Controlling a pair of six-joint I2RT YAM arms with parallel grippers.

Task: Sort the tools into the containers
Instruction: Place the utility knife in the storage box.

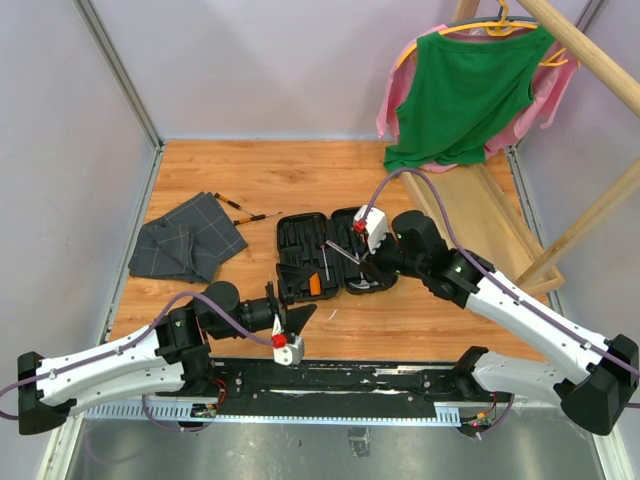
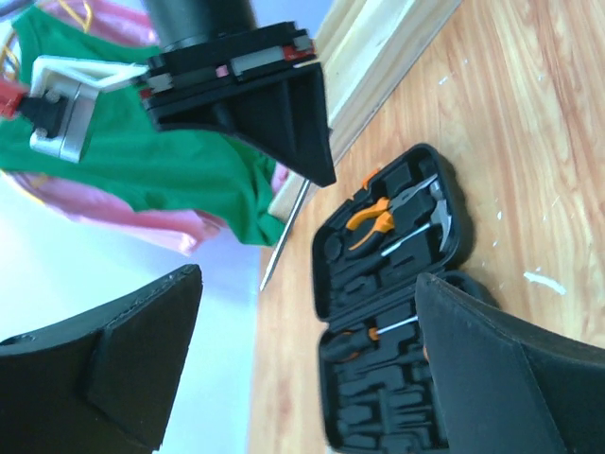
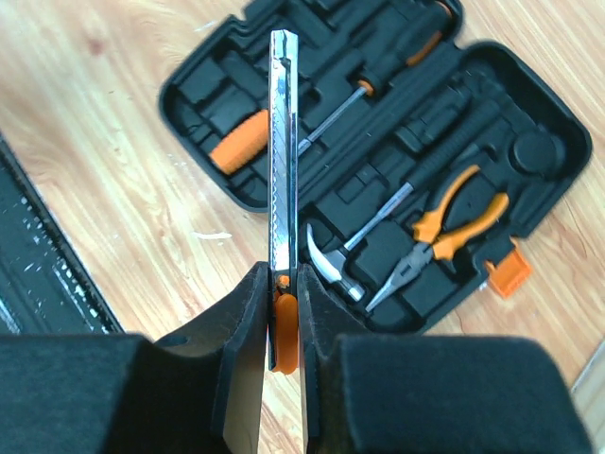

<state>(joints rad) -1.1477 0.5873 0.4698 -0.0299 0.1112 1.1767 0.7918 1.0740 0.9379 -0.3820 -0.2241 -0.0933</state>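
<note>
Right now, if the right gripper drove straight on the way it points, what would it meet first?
Likely the open tool case. The utility knife clamped in the jaws of the right gripper leads, with its tip over one half of the case. Depth is unclear.

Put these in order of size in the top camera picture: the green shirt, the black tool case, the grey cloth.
Largest: the green sleeveless shirt hanging at the back.
Then the open black plastic tool case and the dark grey folded cloth. They look about equal, so I will not rank those two.
</note>
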